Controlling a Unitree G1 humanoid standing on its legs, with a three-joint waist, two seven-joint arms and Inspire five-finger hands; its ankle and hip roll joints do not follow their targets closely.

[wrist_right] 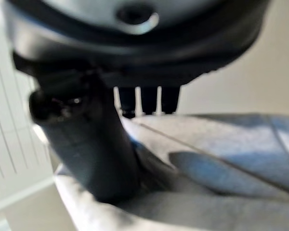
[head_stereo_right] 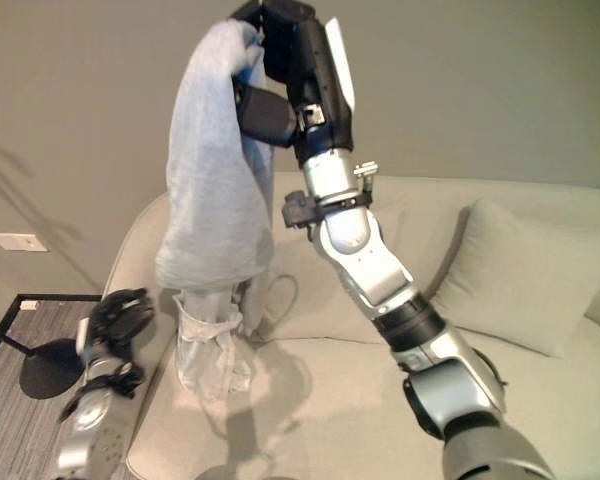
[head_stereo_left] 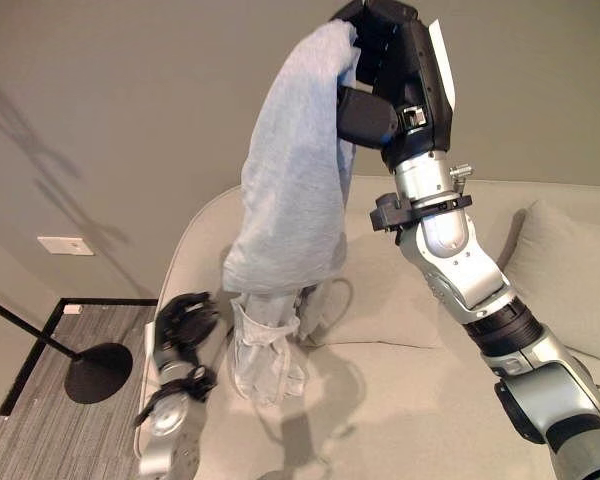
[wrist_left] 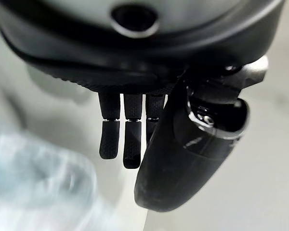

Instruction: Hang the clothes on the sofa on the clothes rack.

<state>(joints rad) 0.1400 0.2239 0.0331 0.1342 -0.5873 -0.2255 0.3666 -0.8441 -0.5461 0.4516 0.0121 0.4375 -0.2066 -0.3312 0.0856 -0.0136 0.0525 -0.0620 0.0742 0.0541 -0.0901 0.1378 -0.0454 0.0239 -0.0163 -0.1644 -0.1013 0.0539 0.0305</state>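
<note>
Nearby, rack base (head_stereo_left: 98, 372) beside sofa (head_stereo_left: 400, 400).

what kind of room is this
Probably a living room: a pale sofa with a cushion, grey carpet and a wall socket. The right hand holds up a grey garment.

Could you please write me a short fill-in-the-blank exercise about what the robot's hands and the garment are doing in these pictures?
1. The pale grey cloth garment is gripped and lifted by the robot's ____ hand.
2. The garment hangs above the beige fabric ____.
3. The left hand, low beside the sofa's arm, holds ____.
4. The black round base of a stand rests on the grey carpeted ____.

Missing words: right; sofa; nothing; floor
</note>
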